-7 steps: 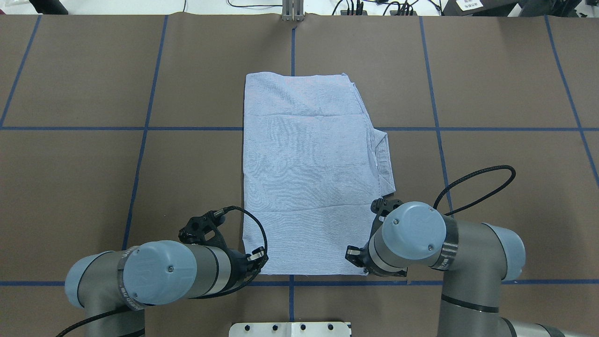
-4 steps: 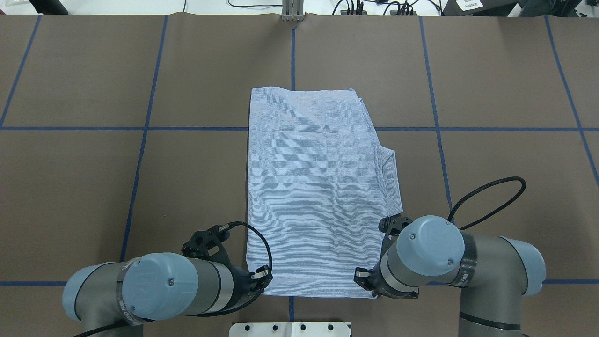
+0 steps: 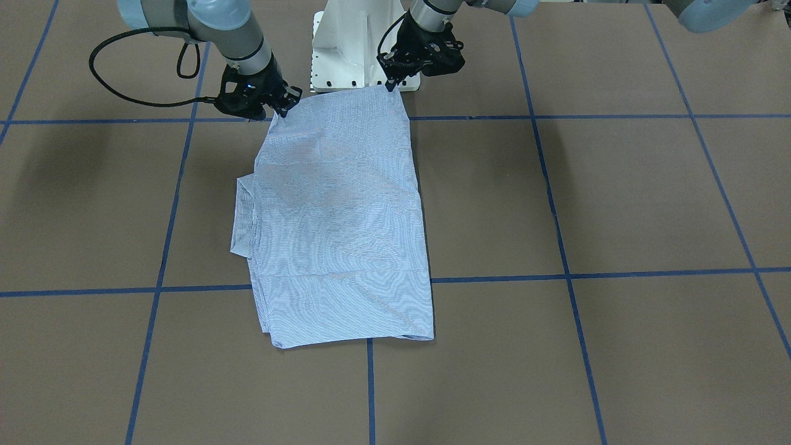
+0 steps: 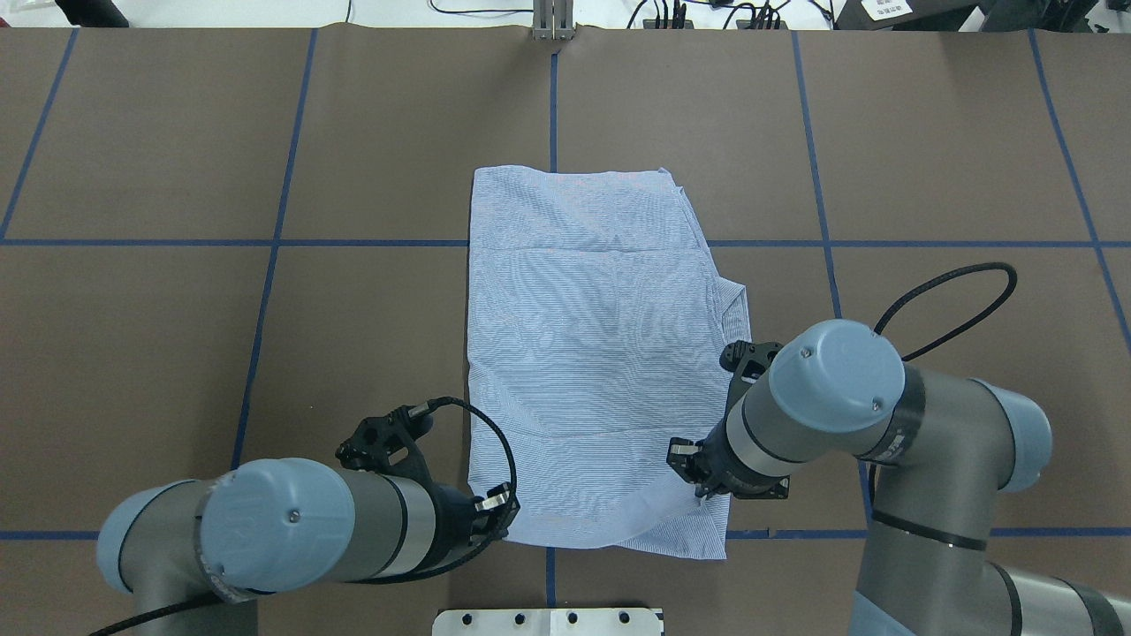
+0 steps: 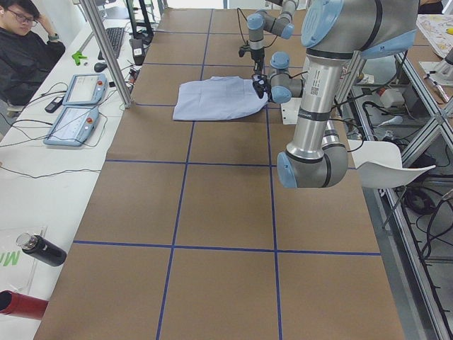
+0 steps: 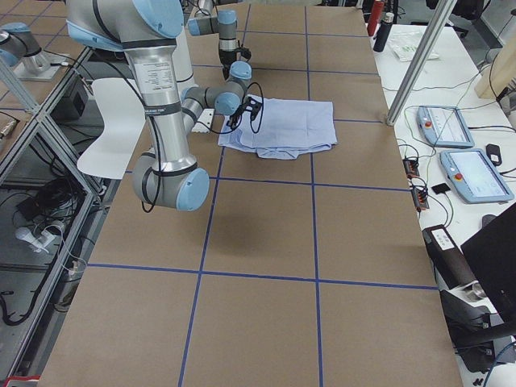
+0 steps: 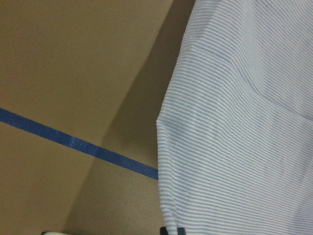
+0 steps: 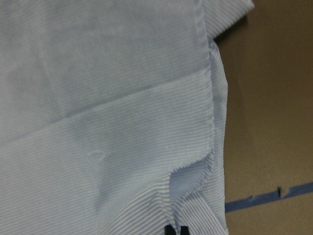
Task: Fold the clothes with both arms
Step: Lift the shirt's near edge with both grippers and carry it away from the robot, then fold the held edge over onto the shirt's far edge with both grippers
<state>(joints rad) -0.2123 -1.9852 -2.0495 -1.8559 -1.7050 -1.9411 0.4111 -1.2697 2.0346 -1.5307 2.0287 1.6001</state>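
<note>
Shirt [image 4: 583, 353] near corners pinched by left end effector [image 4: 500, 517] and right end effector [image 4: 698, 481]; right corner has risen off surface [image 4: 265, 353] since a second ago; forward fold likely starting.

- Flat brown paper-covered surface [image 4: 159, 353], gridded with blue tape lines [image 4: 132, 242].
- Folded light-blue, finely striped shirt [image 4: 592, 353] lying mid-surface, across a tape crossing.

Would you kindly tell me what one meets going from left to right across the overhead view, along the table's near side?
In order: left arm, left gripper, shirt, right gripper, right arm.
</note>
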